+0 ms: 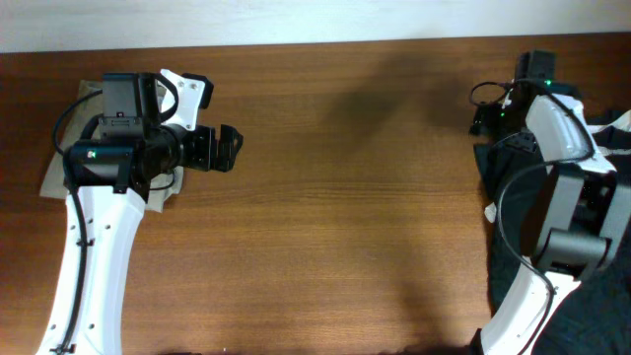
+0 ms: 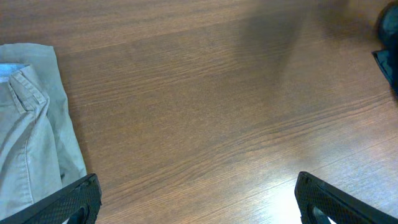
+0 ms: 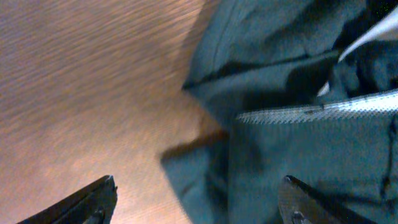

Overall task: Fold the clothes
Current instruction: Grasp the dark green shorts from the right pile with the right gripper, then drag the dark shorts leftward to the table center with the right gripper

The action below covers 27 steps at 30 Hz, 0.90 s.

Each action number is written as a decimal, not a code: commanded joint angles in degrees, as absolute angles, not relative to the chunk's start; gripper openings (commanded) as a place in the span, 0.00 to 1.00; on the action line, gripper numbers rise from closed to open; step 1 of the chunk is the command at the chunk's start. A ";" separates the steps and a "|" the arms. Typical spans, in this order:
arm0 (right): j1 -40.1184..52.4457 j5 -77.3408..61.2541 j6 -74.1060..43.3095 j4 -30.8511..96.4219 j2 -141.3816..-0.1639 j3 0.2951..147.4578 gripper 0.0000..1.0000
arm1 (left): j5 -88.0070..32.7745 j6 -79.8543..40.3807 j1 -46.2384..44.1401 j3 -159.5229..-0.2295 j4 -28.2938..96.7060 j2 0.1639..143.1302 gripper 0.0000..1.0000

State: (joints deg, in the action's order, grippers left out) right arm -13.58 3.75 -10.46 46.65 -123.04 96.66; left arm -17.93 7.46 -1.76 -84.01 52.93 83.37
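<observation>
Right gripper [image 3: 199, 202], jaws apart, over clothes [image 3: 298, 155]

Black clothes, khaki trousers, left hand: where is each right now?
black clothes [image 3: 298, 162], right wrist view, dark fabric below the white trim.
khaki trousers [image 2: 28, 149], left wrist view, flat cloth below the waistband.
left hand [image 1: 229, 149], overhead view, midway between its fingertips.

The left arm [image 1: 94, 247] was seen reaching up from the lower left edge, its long white link ending in a black wrist that was turned to the right. The left end effector [image 1: 225, 148] was pointed right, its fingers [image 2: 74, 200] spread wide apart. The right arm [image 1: 557, 133] was folded into a tight bend at the right edge. The right end effector [image 3: 199, 202] was likewise held with its two fingertips set far apart.
</observation>
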 commanded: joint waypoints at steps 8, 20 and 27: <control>-15.05 18.90 -19.22 50.48 -127.85 98.15 0.17 | -17.78 6.70 -1.72 -85.06 53.67 83.68 0.99; -12.82 -11.11 -7.03 74.70 -104.64 132.57 0.04 | -16.67 6.70 -1.13 -95.39 59.57 83.22 0.99; 37.63 -5.52 -9.32 78.72 -109.49 136.14 0.60 | -14.55 6.72 10.00 -115.07 71.26 82.78 0.99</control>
State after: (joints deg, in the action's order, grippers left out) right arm 28.18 -11.73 -8.99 77.28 -107.46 135.59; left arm -15.88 7.25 8.05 -113.08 70.81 83.37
